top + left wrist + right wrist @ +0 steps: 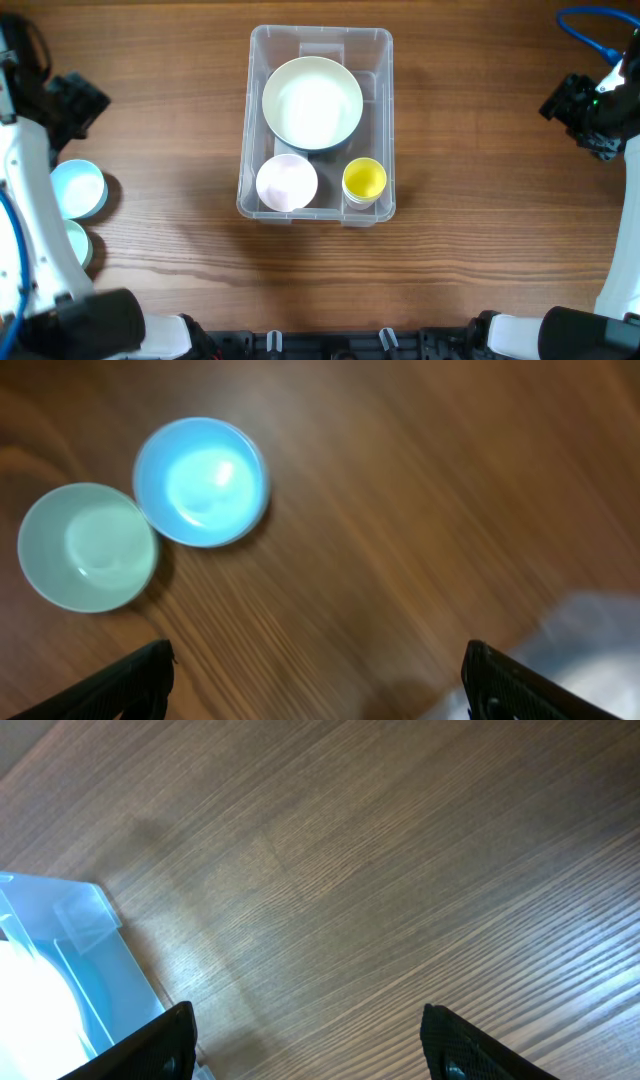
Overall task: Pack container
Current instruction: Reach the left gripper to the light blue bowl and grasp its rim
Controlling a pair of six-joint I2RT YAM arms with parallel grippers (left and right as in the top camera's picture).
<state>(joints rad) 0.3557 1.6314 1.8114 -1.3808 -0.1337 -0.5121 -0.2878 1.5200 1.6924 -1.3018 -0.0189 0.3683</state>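
We see the container (pixel 378 100) in the middle of the desk (pixel 480 200), holding a white bowl (pixel 312 102), a pink cup (pixel 287 182) and a yellow cup (pixel 364 180). Our left fingers (pixel 130 685) hang well to its left, spread wide and empty, above a blue bowl (pixel 200 480) and a green bowl (pixel 87 547). Our right fingers (pixel 480 1055) hang well to its right, less wide, gripping nothing.
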